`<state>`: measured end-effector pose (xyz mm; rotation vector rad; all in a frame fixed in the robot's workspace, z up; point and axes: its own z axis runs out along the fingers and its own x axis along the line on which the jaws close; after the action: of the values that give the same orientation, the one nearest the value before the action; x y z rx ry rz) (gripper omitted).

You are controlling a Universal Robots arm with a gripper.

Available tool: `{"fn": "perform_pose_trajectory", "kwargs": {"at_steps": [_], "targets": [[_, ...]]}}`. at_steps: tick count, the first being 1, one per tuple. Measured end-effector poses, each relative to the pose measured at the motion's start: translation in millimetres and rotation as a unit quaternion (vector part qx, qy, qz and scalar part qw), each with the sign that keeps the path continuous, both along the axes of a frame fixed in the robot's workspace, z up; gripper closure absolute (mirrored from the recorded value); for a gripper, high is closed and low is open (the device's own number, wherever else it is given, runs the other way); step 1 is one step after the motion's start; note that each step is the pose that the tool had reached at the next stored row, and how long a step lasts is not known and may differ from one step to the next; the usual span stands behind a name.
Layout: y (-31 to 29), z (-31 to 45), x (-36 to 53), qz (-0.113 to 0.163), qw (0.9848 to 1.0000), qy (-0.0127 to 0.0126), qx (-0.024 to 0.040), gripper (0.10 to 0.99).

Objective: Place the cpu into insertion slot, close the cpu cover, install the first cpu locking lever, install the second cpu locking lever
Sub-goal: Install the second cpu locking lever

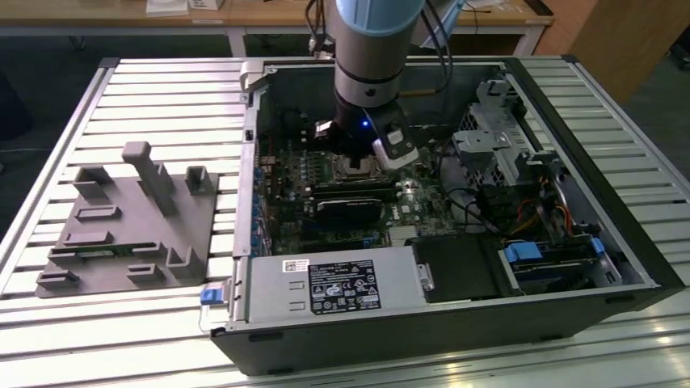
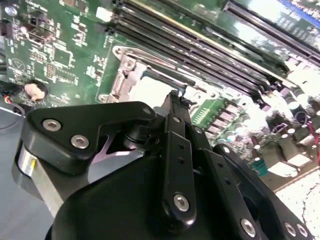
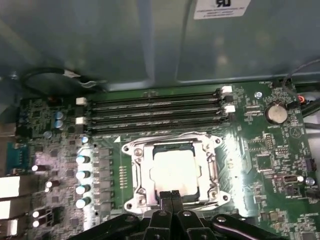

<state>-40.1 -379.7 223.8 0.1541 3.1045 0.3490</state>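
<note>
Gripper: jaws pressed together with nothing between them, tips at the lower edge of the socket, lower centre of the first wrist view.
Cpu: silvery square seated flat in the socket, centre of the first wrist view.
Cpu cover: silver frame lying down around the cpu (its window shows the chip face).
Memory slots: long black rows just above the socket.
Computer case: open, centre-right in the exterior view, on the slatted tabletop.
Grey fixture: left of the case.
</note>
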Motion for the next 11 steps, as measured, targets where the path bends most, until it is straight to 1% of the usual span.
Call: {"fn": "perform_pose_trajectory", "kwargs": {"at_steps": [2, 7, 9, 11], "targets": [[2.7, -0.3, 2.9, 0.0, 1.0, 0.0, -0.0035, 0.98], [12.5, -1.2, 7.2, 0.0, 0.9999, 0.0, -0.0121, 0.98], [15.3, -1.7, 8.6, 0.0, 0.9999, 0.0, -0.0133, 0.98], [16.2, -1.8, 9.1, 0.0, 0.9999, 0.0, -0.0134, 0.98]]}}
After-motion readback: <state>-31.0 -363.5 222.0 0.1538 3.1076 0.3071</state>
